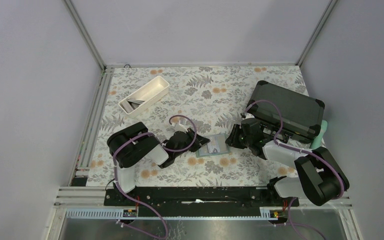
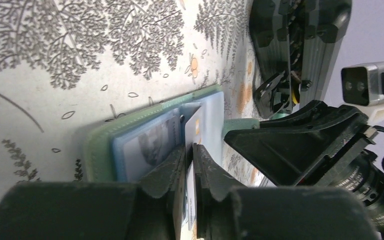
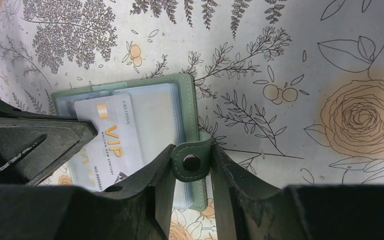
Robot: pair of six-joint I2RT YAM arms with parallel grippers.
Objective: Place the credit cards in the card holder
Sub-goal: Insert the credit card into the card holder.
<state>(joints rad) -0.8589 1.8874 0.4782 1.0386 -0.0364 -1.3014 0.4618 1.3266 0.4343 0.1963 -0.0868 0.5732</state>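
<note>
The left gripper (image 2: 189, 149) has its fingers nearly together, pinching the edge of a credit card (image 3: 112, 135). The right gripper (image 3: 191, 150) is part open around the snap tab (image 3: 192, 162) of the card holder (image 3: 185, 100). The holder lies open on the table (image 1: 205, 90), towards its near middle, between the two grippers. It is sage green with pale translucent pockets facing up. The held card is white with gold "VIP" lettering, and its far end sits in among the pockets. A second pocket shows a greyish card (image 2: 150, 145).

A large black hard case (image 1: 290, 110) stands behind the right arm. A white oblong tray (image 1: 144, 95) lies well apart at the far left, with dark thin pieces inside. The left gripper's finger covers part of the card in the right wrist view.

The table carries a cloth printed with grey ferns and orange flowers. Plain grey walls (image 1: 30, 75) and metal frame rails enclose it.
</note>
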